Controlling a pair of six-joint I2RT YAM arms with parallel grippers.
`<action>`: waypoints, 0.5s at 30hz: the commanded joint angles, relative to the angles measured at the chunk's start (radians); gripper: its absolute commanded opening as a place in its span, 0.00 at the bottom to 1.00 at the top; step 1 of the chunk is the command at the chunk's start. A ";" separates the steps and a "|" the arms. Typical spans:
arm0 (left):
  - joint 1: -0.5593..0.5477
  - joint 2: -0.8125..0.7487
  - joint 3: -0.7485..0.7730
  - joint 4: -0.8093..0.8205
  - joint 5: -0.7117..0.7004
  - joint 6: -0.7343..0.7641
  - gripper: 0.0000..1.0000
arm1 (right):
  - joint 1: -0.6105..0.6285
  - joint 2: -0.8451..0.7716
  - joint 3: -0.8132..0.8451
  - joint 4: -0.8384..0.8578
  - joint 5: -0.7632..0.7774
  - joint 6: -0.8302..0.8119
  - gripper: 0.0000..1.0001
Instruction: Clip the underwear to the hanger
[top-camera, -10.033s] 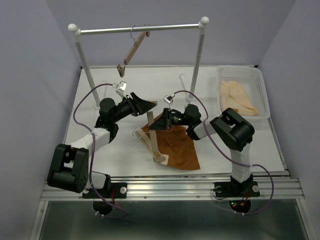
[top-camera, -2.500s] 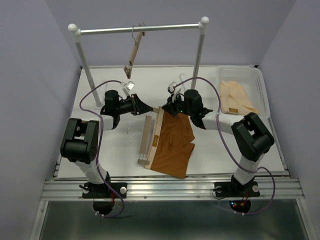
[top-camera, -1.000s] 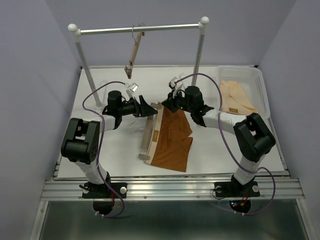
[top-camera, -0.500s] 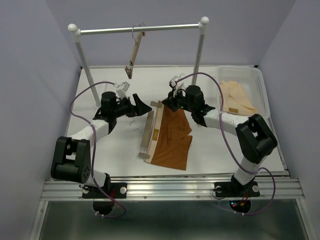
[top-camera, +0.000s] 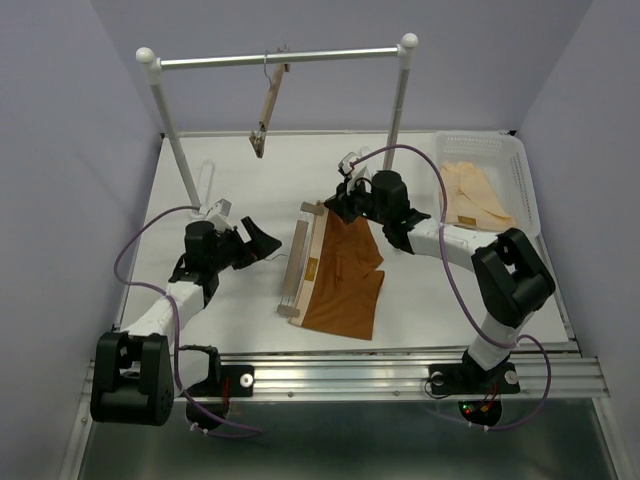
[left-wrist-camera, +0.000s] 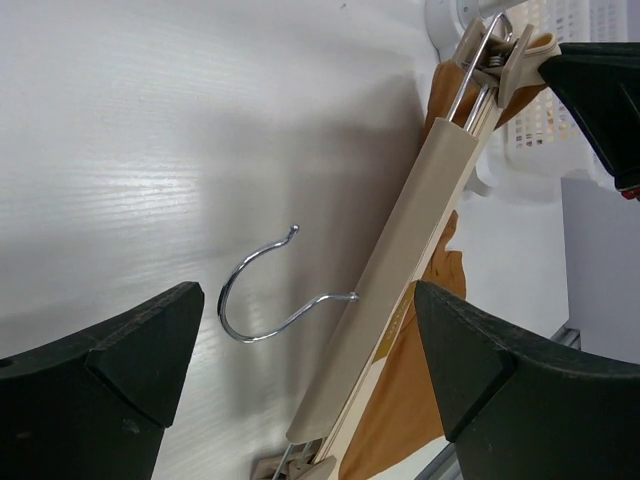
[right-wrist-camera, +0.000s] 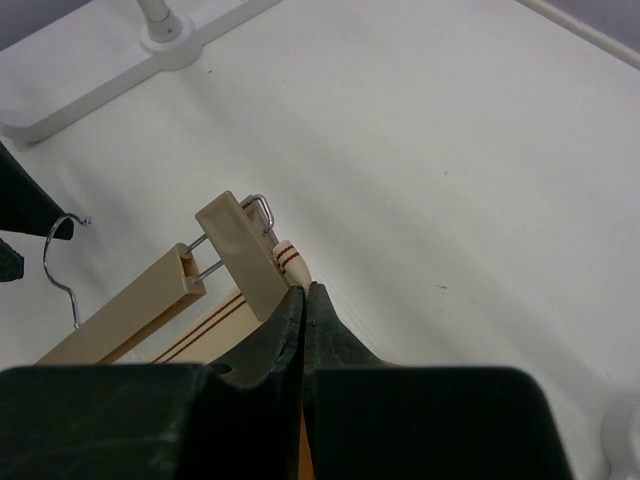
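Observation:
The hanger's far end is held up off the table, its wire hook pointing left. The rust-brown underwear (top-camera: 345, 275) lies along its right side. My right gripper (top-camera: 335, 208) is shut on the underwear's far corner, right beside the hanger's far clip (top-camera: 312, 209). In the right wrist view the shut gripper (right-wrist-camera: 304, 292) has the striped waistband end (right-wrist-camera: 288, 255) poking out next to that clip (right-wrist-camera: 245, 255). My left gripper (top-camera: 255, 243) is open and empty, left of the hook. In the left wrist view, it (left-wrist-camera: 305, 290) faces the hook (left-wrist-camera: 260, 300), bar (left-wrist-camera: 400, 270) and underwear (left-wrist-camera: 440, 300).
A steel rail (top-camera: 280, 57) on white posts spans the back, with a second hanger (top-camera: 266, 110) hanging from it. A white basket (top-camera: 520, 165) with pale cream garments (top-camera: 475, 195) stands at the back right.
My left gripper has drawn back left and toward the near edge, away from the hanger. The right gripper, hanger and underwear have stayed put over the last second.

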 joint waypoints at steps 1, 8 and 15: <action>0.001 -0.041 -0.050 0.039 -0.030 -0.025 0.95 | -0.001 -0.051 0.026 0.045 -0.003 -0.020 0.01; 0.002 -0.022 -0.054 0.076 -0.053 -0.012 0.72 | -0.001 -0.052 0.028 0.039 -0.019 -0.020 0.01; 0.002 0.051 -0.004 0.076 -0.071 0.017 0.56 | -0.001 -0.049 0.029 0.036 -0.031 -0.018 0.01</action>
